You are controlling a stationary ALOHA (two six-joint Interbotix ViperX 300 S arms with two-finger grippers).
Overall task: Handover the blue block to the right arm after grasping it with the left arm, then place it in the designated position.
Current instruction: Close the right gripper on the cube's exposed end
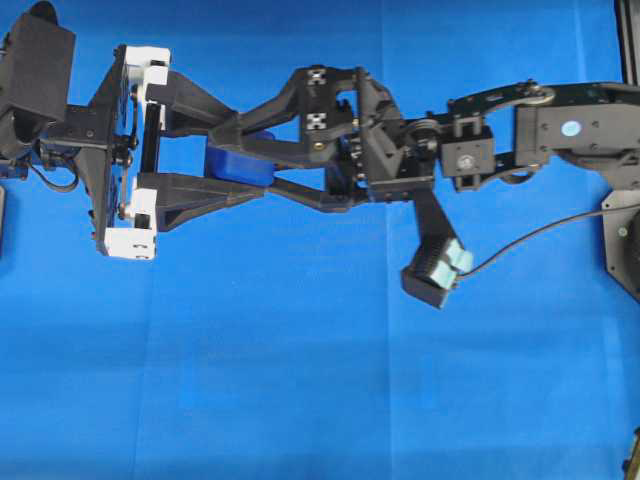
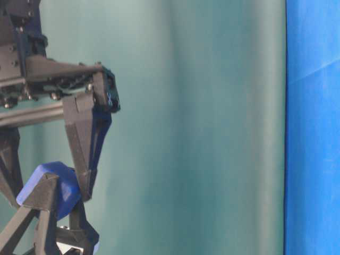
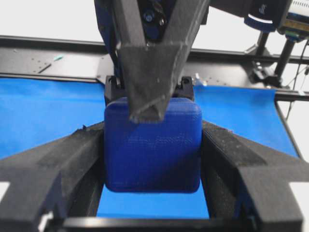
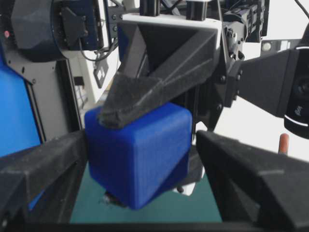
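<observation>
Above the blue cloth (image 1: 300,380), the left gripper (image 1: 225,165) pinched the blue block (image 1: 240,165); the right gripper (image 1: 250,160) stood spread around it.

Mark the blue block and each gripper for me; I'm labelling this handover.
blue block (image 3: 152,147): left wrist view, front face.
left gripper (image 1: 225,165): overhead view, between its fingertips.
right gripper (image 4: 140,166): right wrist view, between its fingertips.

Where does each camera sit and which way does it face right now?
Overhead: looks straight down on the blue cloth; both arms meet at the blue block.
Table-level: low, sideways, at a green backdrop; finger ends show.
Left wrist: along the left gripper, shut on the block.
Right wrist: along the open right gripper.
All four share the block.
</observation>
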